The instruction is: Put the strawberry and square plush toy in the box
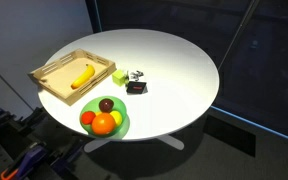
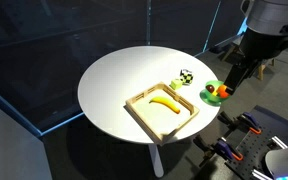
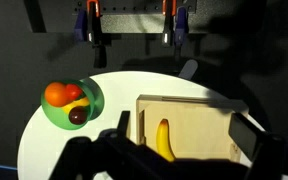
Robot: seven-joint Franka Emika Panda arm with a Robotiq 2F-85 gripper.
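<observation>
The box [image 1: 50, 72] is a light-wood tray at the table's edge with a banana [image 1: 82, 76] in it; it also shows in an exterior view [image 2: 144, 118] and the wrist view [image 3: 209, 115]. The square plush toy [image 1: 136, 88] is a black-and-white patterned cube on the table beside the box. The strawberry [image 1: 88, 119] is a small red fruit on the green plate [image 1: 121, 125]. My gripper [image 3: 184, 135] is open and empty, high above the box; its arm shows in an exterior view [image 2: 234, 75]. The plush toy is out of the wrist view.
A yellow-green cube [image 1: 120, 76] lies near the plush toy. The plate also holds an orange [image 1: 104, 125] and a dark maroon fruit [image 1: 106, 105]. The round white table [image 1: 179, 70] is open on its far half.
</observation>
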